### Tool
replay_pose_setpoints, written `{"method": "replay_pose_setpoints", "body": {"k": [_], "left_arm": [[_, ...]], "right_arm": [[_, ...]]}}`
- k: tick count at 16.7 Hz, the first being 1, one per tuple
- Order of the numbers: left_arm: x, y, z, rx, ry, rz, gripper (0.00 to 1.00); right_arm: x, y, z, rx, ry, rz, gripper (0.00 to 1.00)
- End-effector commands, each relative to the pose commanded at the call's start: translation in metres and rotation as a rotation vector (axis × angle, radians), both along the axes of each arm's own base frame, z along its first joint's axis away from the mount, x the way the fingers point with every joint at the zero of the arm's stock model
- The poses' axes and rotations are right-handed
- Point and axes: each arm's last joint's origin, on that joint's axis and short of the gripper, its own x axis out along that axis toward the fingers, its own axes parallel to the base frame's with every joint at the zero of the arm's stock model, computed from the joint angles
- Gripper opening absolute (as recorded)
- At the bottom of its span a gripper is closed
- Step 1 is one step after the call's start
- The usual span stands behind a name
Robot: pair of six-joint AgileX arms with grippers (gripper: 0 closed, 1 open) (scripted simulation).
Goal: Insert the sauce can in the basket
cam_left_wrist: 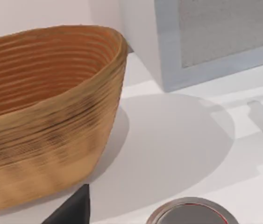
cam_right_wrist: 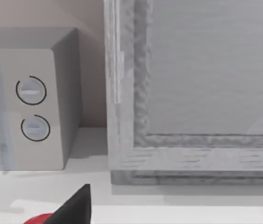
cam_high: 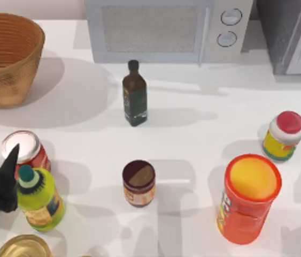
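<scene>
The microwave (cam_high: 166,29) stands along the back edge of the table (cam_high: 193,134), and the basket (cam_high: 6,56) sits at the back left corner, well beyond the left gripper (cam_high: 3,184) — in the left wrist view its ribbed wall (cam_left_wrist: 47,116) rises just past a dark fingertip (cam_left_wrist: 73,210). The orange canister (cam_high: 252,198) stands at the front right, far from those fingers. The green bottle (cam_high: 39,198) is just beside the left gripper, touching or nearly so, with the red can (cam_high: 24,152) right behind the raised finger. The dark glass bottle (cam_high: 134,93) stands mid-table. The sauce can (cam_high: 138,183) sits upright on the table, front centre, well apart from the left gripper and ungrasped. The yellow jar with a red lid (cam_high: 284,136) is at the right. Whether the left fingers are released or clenched I cannot tell — likewise the right gripper's, of which one fingertip (cam_right_wrist: 75,207) shows facing the microwave's knobs (cam_right_wrist: 31,91).
</scene>
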Motion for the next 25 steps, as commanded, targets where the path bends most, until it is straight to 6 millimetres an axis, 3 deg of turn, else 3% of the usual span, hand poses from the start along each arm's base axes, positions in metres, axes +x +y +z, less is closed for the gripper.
{"method": "replay_pose_setpoints", "body": {"k": [4,7,13,16,19,25], "left_arm": [[0.036,-0.008,0.023,0.133,0.111,-0.226,1.0],[0.073,-0.02,0.026,0.217,0.174,-0.423,1.0],[0.13,-0.071,-0.01,0.305,0.272,-0.856,1.0],[0.136,-0.092,-0.04,0.3,0.347,-1.013,1.0],[0.132,-0.096,-0.06,0.281,0.419,-1.074,1.0],[0.132,-0.095,-0.06,0.281,0.419,-1.07,1.0]], "right_arm": [[0.0,0.0,0.0,0.0,0.0,0.0,1.0],[0.0,0.0,0.0,0.0,0.0,0.0,1.0],[0.0,0.0,0.0,0.0,0.0,0.0,1.0],[0.0,0.0,0.0,0.0,0.0,0.0,1.0],[0.0,0.0,0.0,0.0,0.0,0.0,1.0],[0.0,0.0,0.0,0.0,0.0,0.0,1.0]]}}
